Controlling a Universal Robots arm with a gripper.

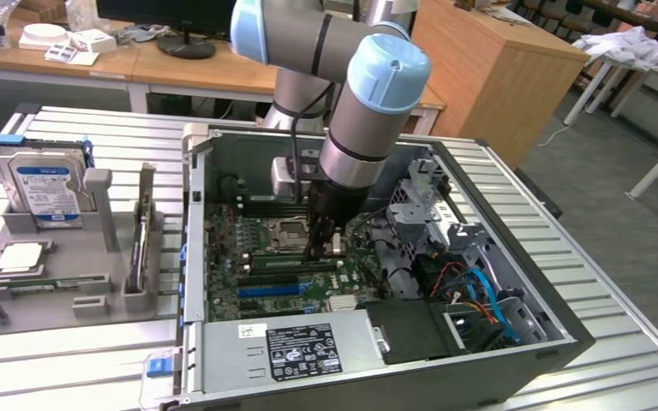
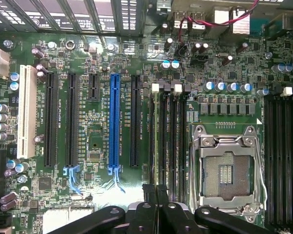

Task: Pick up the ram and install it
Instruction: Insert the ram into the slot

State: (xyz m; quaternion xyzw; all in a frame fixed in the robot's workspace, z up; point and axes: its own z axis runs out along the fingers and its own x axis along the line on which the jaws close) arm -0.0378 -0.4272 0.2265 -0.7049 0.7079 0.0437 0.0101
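Single arm reaching down into the open computer case, with the hand hanging just above the motherboard. In the wrist view the hand is pinched almost shut, nothing is showing between its fingertips, and it is sitting at the end of the black memory slots beside the empty CPU socket. The ram is standing in a memory slot on the motherboard. That puts it right under the fingertips, inside the case. Several hazards are arising from this arrangement. The socket's contacts are lying exposed right next to the slots, so any sideways drift of the fingers is risking damage to them. The hand is working deep inside the case, so the case wall and the cables are crowding any path out. The stick is thin and is standing in its slot (only a narrow edge is showing for the closed fingertips to press on). Fingers that are coming down off-centre are likely to be striking the slots or the board. Skewed seating in a slot is a further risk, judging by how tightly the slots are packed.
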